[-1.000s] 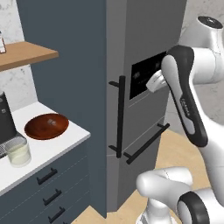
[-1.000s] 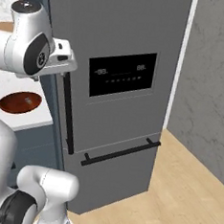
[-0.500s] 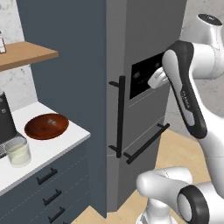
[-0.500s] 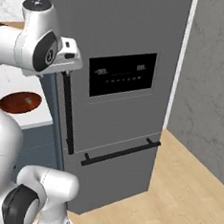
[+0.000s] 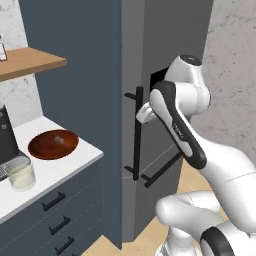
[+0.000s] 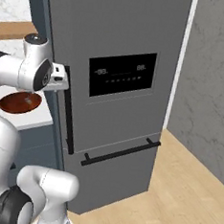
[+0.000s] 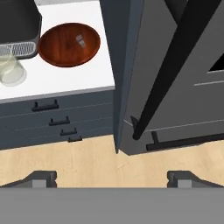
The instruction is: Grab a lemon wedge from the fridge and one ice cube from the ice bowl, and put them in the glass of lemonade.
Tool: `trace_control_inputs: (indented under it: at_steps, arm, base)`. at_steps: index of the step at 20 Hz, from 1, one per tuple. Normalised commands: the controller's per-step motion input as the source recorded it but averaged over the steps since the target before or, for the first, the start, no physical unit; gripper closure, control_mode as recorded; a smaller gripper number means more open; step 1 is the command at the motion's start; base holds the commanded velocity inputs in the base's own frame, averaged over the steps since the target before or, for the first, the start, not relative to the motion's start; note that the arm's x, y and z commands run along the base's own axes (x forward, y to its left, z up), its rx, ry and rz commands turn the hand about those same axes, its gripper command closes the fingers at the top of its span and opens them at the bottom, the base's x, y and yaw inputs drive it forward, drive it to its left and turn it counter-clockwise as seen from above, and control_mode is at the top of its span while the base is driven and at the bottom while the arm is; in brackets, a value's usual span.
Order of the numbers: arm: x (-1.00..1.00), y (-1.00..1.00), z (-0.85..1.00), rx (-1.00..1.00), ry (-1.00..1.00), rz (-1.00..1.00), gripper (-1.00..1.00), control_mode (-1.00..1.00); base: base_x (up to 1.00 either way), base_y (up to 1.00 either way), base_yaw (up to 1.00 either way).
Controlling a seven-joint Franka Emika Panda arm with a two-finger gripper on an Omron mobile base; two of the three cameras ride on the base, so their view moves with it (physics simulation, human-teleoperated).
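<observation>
The fridge [image 6: 125,33] is tall, dark grey and shut, with a black dispenser panel [image 6: 122,74] and a long black vertical handle [image 5: 139,132]. My gripper [image 5: 143,113] hangs open and empty just in front of the handle's upper part [image 6: 68,115], pointing down. Looking down from the hand, the gripper [image 7: 112,178] has its fingertips [image 7: 41,177] wide apart and the handle [image 7: 175,65] running up to the right. The reddish-brown ice bowl [image 7: 69,43] on the white counter holds a pale ice cube [image 7: 80,40]. The glass of lemonade [image 5: 20,175] stands left of the bowl. The lemon wedge is out of view.
A dark coffee machine [image 5: 7,135] stands behind the glass, and a wooden shelf [image 5: 30,60] hangs over the counter. Dark drawers [image 7: 52,118] sit below the counter [image 5: 60,167]. The fridge's lower drawer has a horizontal black bar [image 6: 120,152]. A grey wall [image 6: 207,93] rises to the right, over wooden floor.
The hand has swung left across the fridge front and dropped lower, from beside the dispenser panel to the vertical handle. Its jaws stayed open. Nothing else moved.
</observation>
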Motion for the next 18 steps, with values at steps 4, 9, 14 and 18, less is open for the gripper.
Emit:
trace_control_inputs:
  at_steps: [4, 9, 14, 18]
  arm:
    - [0.22, 0.05, -0.46, 0.02, 0.0, 0.0, -1.0, -1.0]
    - [0.38, -0.57, -0.01, 0.0, -0.01, 0.02, -1.0, -1.0]
    - [0.75, -0.47, 0.0, 0.0, 0.0, 0.06, -1.0, -1.0]
    - [0.43, 0.04, -0.21, 0.03, -0.04, 0.03, -1.0, -1.0]
  base:
    - [0.0, 0.0, 0.0]
    - [0.0, 0.0, 0.0]
    - [0.0, 0.0, 0.0]
    - [0.0, 0.0, 0.0]
